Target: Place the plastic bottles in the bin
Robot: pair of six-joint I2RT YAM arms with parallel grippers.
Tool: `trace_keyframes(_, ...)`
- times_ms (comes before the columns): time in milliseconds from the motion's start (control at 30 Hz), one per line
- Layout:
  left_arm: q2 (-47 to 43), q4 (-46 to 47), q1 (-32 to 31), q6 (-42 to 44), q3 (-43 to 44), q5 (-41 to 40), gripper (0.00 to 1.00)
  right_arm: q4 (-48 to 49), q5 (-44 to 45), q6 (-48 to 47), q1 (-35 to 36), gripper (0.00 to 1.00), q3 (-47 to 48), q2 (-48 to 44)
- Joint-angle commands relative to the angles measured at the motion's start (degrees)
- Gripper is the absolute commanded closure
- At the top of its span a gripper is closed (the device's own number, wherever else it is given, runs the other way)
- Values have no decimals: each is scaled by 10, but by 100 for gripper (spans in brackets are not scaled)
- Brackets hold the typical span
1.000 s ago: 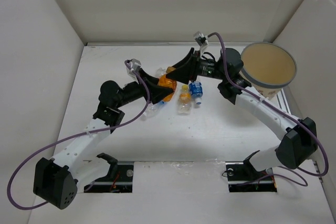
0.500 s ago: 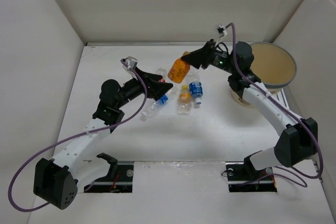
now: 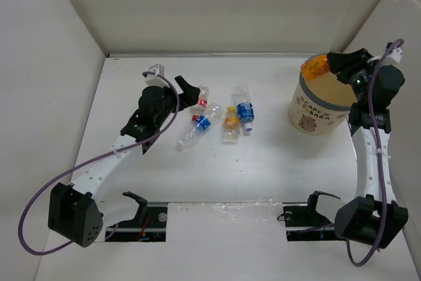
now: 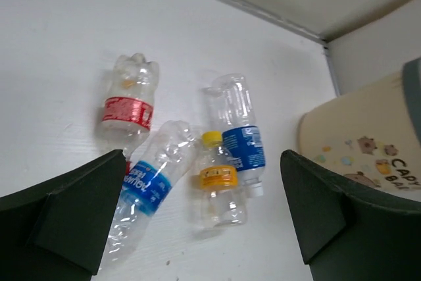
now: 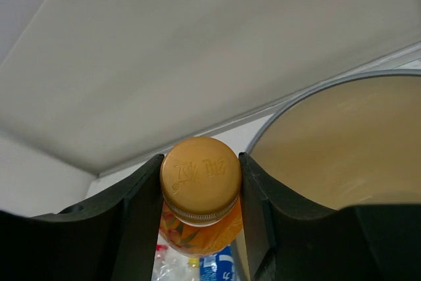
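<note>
The orange bottle (image 3: 314, 68) has swung right, seemingly over the bin (image 3: 316, 113) rim.

Found four plastic bottles (image 3: 231, 123) lying close together in the middle, nearer the far edge, with only narrow gaps between them. Saw bare worktop (image 3: 263, 156) between them and the bin (image 3: 318, 106) by the right edge, and toward the near edge. Noted the orange bottle (image 3: 314, 68) over the bin's far-left rim.

Four clear bottles (image 3: 231, 125) lay clustered on the counter (image 3: 263, 162); an orange-filled bottle (image 3: 314, 68) hung over the cream bin (image 3: 314, 115), at its rim.
</note>
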Motion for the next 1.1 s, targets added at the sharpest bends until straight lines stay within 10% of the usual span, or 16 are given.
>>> trace_keyframes(0, 10, -30, 0, -10, 18, -59, 0, -21, 14, -6, -38, 100, -4, -18)
trace_keyframes(133, 39, -67, -6, -17, 31, -80, 0, -102, 127, -33, -60, 95, 24, -18)
trace_keyframes(233, 64, -107, -11, -29, 44, -94, 0, -159, 173, -52, -60, 22, 45, -13)
trace_keyframes(300, 72, -120, -11, -35, 44, -94, 0, -180, 195, -59, -60, 0, 56, -7)
trace_keyframes(1067, 160, -130, -63, 19, -1, -85, 0, -203, 182, -197, 204, 0, 101, -27)
